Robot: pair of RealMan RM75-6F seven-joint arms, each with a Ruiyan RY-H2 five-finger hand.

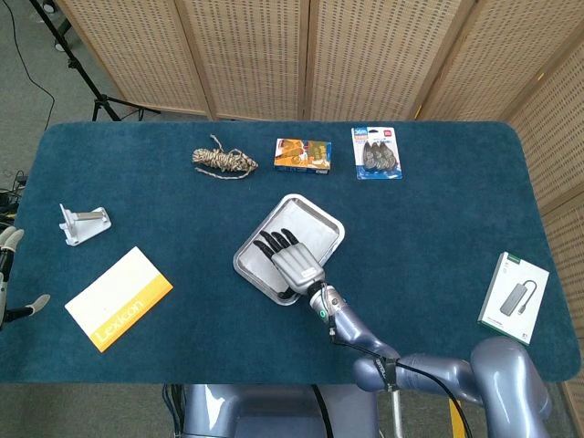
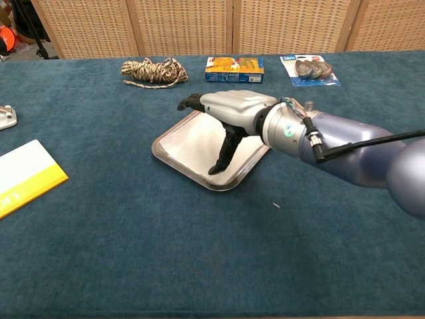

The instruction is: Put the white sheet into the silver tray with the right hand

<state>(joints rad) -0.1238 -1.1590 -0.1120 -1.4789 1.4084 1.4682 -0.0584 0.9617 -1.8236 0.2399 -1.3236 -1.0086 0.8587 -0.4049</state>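
The silver tray [image 1: 337, 222] [image 2: 174, 161] lies at the table's middle. The white sheet [image 1: 311, 228] [image 2: 190, 140] lies flat inside it. My right hand [image 1: 290, 260] [image 2: 230, 108] hovers over the tray with its fingers stretched out and apart, holding nothing. In the chest view its thumb points down toward the tray's near edge, and the hand covers part of the sheet. My left hand [image 1: 8, 274] shows only at the far left edge of the head view, off the table, fingers apart and empty.
Along the far side lie a coil of rope [image 1: 223, 161] [image 2: 153, 70], an orange box [image 1: 303, 155] and a blister pack [image 1: 377, 151]. A white bracket [image 1: 82, 224] and a yellow-and-white booklet [image 1: 119, 297] lie left. A boxed hub [image 1: 514, 298] lies right.
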